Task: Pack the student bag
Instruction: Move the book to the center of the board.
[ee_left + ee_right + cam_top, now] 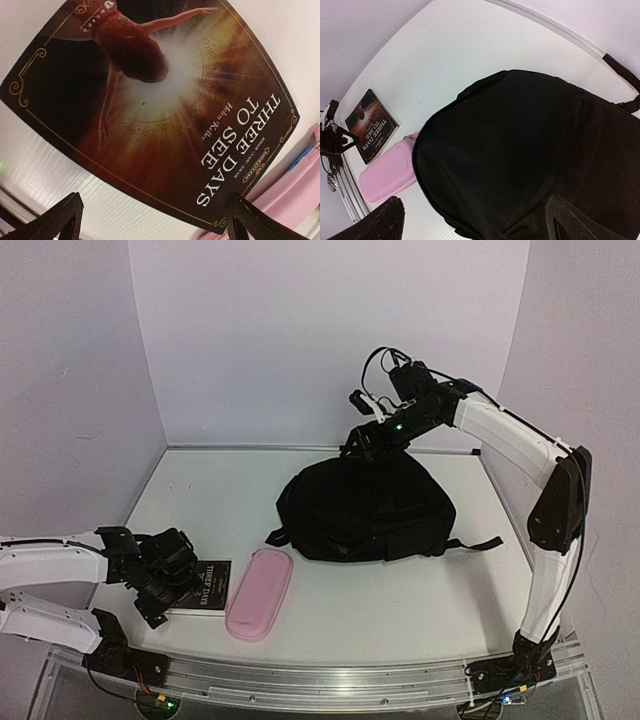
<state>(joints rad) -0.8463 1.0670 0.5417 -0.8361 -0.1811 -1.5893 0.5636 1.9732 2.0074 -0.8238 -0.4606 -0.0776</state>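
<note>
1. Nearest the lens, the left gripper (155, 220) had its two dark fingertips spread wide with nothing between them. It hovered just above a book (150, 115) titled "Three Days to See", which lay flat on the white table (200, 490).
2. A pink pencil case (259, 593) lay just beside the book, between it and the bag.
3. The student bag (365, 508) lay slumped toward the back right of the table, well apart from the book. A strap (480, 543) trailed out from its right side.
4. The right gripper (470, 220) hung over the bag's far edge, its jaws released and empty.
5. The bag looked soft and limp, so it would likely sag and fold rather than hold its shape when lifted. It seemed fairly light and not fragile, and its fabric should give a good grip.
6. The best hold was probably a pinch of cloth along the zip (422, 165), to lift the mouth open. The second arm would need to pin the body down. Against the black cloth, I could not tell whether the zip stood open or closed.
</note>
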